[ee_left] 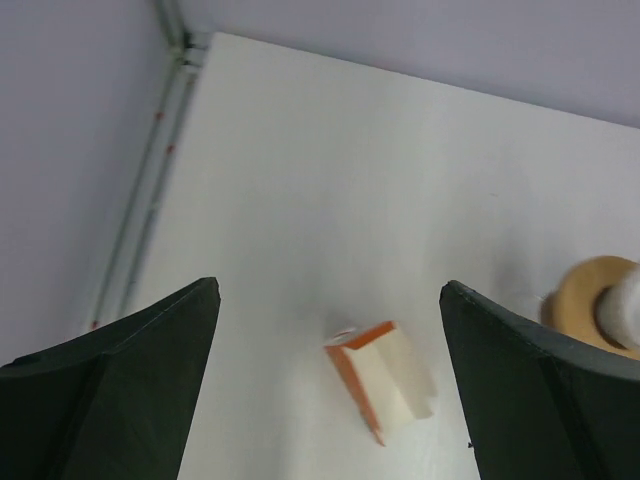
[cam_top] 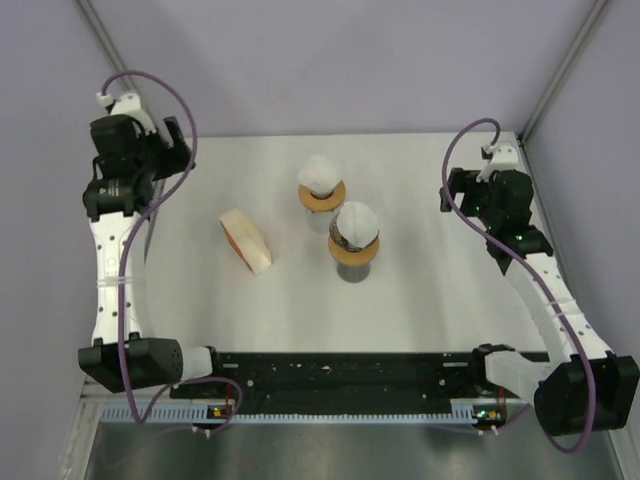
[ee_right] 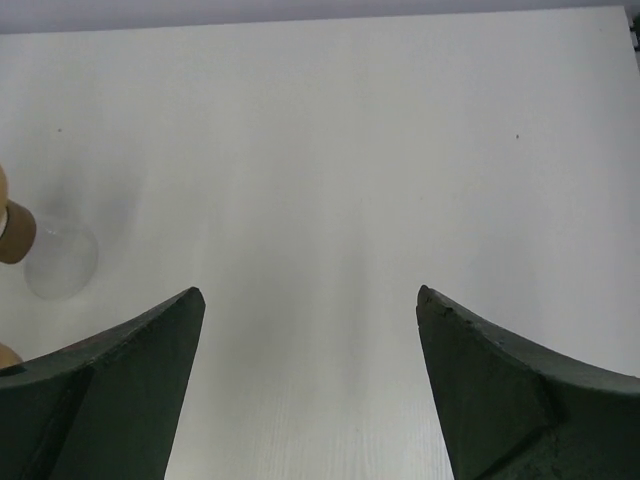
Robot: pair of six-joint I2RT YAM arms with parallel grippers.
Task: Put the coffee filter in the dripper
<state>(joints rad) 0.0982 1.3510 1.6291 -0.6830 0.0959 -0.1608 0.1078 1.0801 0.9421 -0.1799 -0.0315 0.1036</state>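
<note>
Jaws gaping on left gripper (ee_left: 328,288) and right gripper (ee_right: 308,291), both empty. Both drippers (cam_top: 354,252) hold filters (cam_top: 320,173); filter stack (cam_top: 246,240) lies left.

White table (cam_top: 420,300): far dripper (cam_top: 321,196), near dripper (cam_top: 354,250), filter pack (cam_top: 246,241)

Two drippers stand just beside each other near the centre of the table (cam_top: 430,300). The far dripper (cam_top: 321,197) and the near dripper (cam_top: 354,251) each hold a white coffee filter (cam_top: 320,173). A filter stack (cam_top: 246,241) lies toward the left edge.
</note>
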